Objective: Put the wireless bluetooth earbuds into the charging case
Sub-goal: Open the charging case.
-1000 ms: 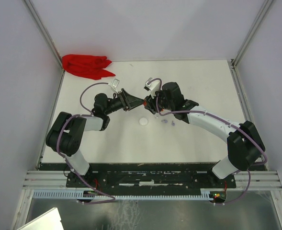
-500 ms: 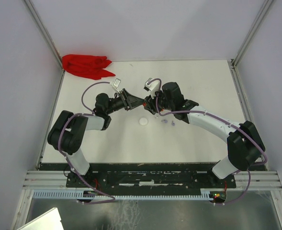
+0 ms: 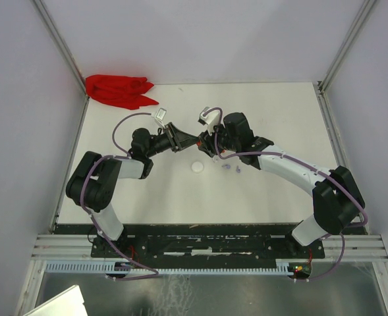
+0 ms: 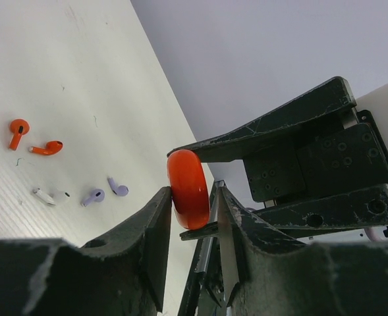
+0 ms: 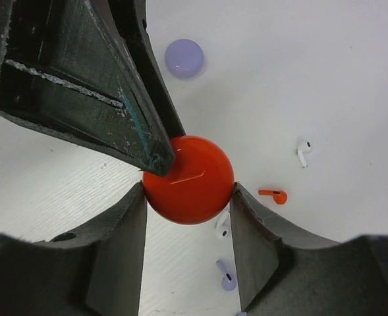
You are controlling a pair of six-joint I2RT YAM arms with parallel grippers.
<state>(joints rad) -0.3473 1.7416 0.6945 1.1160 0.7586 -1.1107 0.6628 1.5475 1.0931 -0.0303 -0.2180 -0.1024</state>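
Earbuds (image 4: 17, 125) lie loose on the table (image 3: 279, 112) just below both pincers. Right pincer (image 5: 188, 191) is clenched on the red charging case (image 5: 188, 172). Left pincer (image 4: 192, 191) straddles the case too, can't tell if it's actually squeezing tbh.

Red cloth (image 3: 118, 90) seen crumpled at far left corner of white table (image 3: 279, 108), just beside left post (image 3: 58, 43). Table enclosed on three sides by pale walls (image 3: 200, 36). Aluminium rails (image 3: 368, 249) fixed along near edge, black plate (image 3: 207, 243) set between them
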